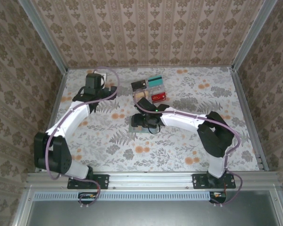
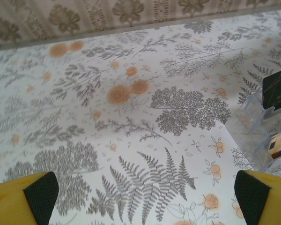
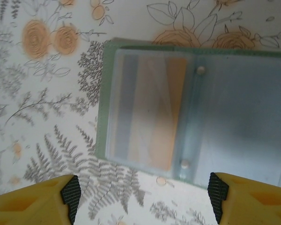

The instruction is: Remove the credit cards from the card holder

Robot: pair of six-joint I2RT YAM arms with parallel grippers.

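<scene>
The card holder (image 3: 145,51) lay open and flat on the surface (image 1: 188,141), about at its middle and a little toward the near edge. The right tool (image 3: 143,197) hung straight above it with its two fingers (image 3: 70,194) spread wide and nothing between them. In the right wrist view the holder's long axis ran across the picture, roughly along the line from one finger to the other. Its left panel sat between the fingers and its right panel ran off toward the right-hand one.

An orange-yellow card (image 3: 152,112) showed through the pale pocket (image 3: 117,108) of the left panel. Its long axis ran crosswise to the holder's, so it pointed away from the tool rather than from finger to finger. As the tool stood, a closing would likely have met the card across its short width. I could not tell which edge of the pocket was the open one.

A teal card (image 1: 155,79), a dark card (image 1: 139,84) and a red card (image 1: 159,97) lay by the clear boxes (image 1: 146,94) toward the middle of the far edge, well apart from the holder.

The left tool (image 2: 145,194) was also wide open and empty, over bare surface near the far left corner. The right arm was plainly the nearer one for the next pull.
</scene>
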